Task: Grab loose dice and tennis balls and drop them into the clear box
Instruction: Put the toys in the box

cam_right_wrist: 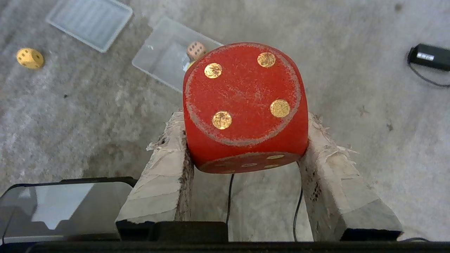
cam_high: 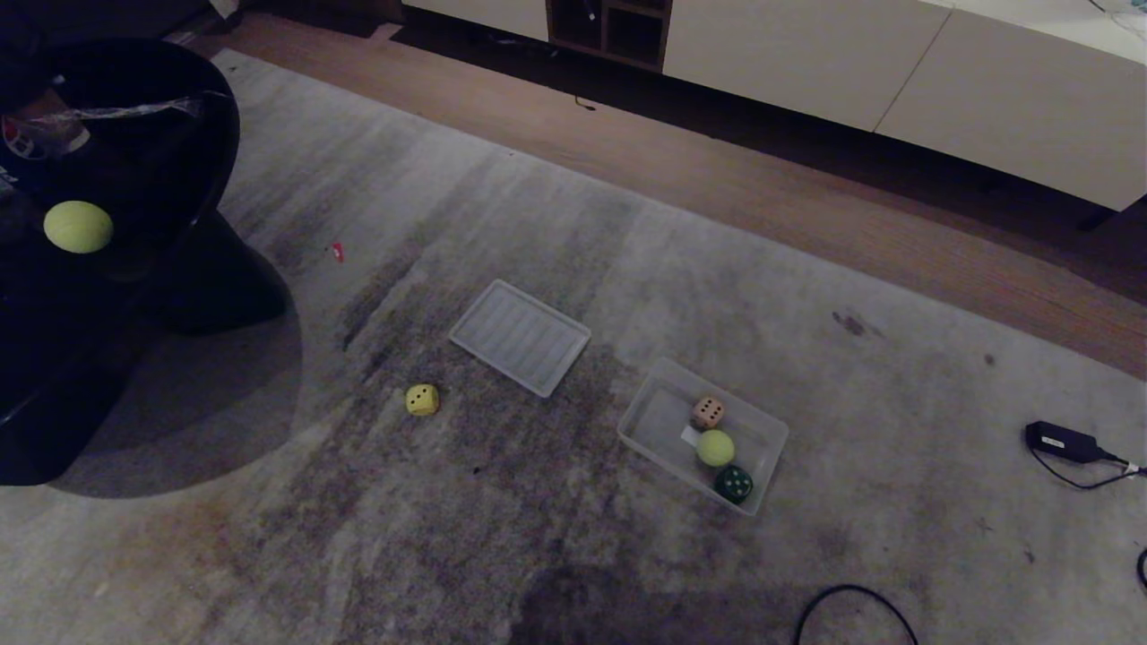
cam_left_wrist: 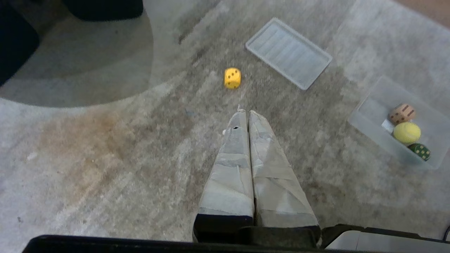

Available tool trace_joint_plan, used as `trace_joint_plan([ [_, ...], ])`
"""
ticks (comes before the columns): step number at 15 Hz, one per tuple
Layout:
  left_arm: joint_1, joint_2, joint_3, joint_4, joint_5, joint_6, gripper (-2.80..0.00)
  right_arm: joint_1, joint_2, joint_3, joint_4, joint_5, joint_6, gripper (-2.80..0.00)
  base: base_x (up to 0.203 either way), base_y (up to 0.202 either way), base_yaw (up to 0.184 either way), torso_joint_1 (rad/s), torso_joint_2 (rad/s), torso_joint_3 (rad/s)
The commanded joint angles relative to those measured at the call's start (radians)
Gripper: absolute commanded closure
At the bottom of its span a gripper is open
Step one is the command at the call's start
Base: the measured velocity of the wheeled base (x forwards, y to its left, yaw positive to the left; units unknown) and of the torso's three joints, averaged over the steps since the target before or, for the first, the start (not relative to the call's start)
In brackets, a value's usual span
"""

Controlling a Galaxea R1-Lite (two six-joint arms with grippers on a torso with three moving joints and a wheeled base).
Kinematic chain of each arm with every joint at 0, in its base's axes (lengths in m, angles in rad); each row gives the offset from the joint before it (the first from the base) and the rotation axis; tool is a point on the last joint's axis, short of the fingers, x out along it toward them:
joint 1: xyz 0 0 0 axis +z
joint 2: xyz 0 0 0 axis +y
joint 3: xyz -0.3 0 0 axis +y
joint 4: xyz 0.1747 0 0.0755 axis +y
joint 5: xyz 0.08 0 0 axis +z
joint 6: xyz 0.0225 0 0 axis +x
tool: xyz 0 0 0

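Showing per view: head view has neither gripper, only the rug (cam_high: pixel 573 269), a black table (cam_high: pixel 107 269) at left with a ball (cam_high: pixel 78 227) on it, wood floor, white cabinet (cam_high: pixel 896 63); only the right wrist view shows the red die (cam_right_wrist: pixel 242 105); only the left wrist view shows the left gripper (cam_left_wrist: pixel 245 113).
Right gripper (cam_right_wrist: pixel 242 147): clamped on the red die, taped fingers (cam_right_wrist: pixel 165 165) pressed to its two sides, held above the rug, the box further ahead.
Left gripper: taped fingers pressed together, nothing between them, hanging over bare rug, yellow die ahead of the tips.
Box (cam_high: pixel 659 394): clear tub on the rug, right of centre; holds tan die (cam_high: pixel 708 412), second ball (cam_high: pixel 715 447), green die (cam_high: pixel 734 484) in a row along its right half; left half bare.
Lid (cam_high: pixel 520 337): flat, ribbed, lying on the rug just left of the box, apart from it.
Yellow die (cam_high: pixel 422 399): loose on the rug, left of the lid, near it, not touching.
Red die look: rounded corners, scuffed face, four gold pips facing the camera, more pips on the lower face.
Extras: black adapter (cam_high: pixel 1062 441) with cable at right on the rug; small red scrap (cam_high: pixel 338 253) near the table.
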Motion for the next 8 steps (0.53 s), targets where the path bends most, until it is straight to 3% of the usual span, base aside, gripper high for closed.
trace_joint_plan([
  [1,0.0,0.001,0.002,0.0,0.001,-0.001,0.0,0.0,0.001,0.0,0.001,0.0,0.0,0.0,0.0,0.0,0.0,0.011,0.0,-0.198],
  [8,0.0,0.001,0.002,0.0,0.001,-0.001,0.0,0.0,0.001,0.0,0.001,0.0,0.0,0.0,0.0,0.0,0.0,0.001,0.0,-0.193],
])
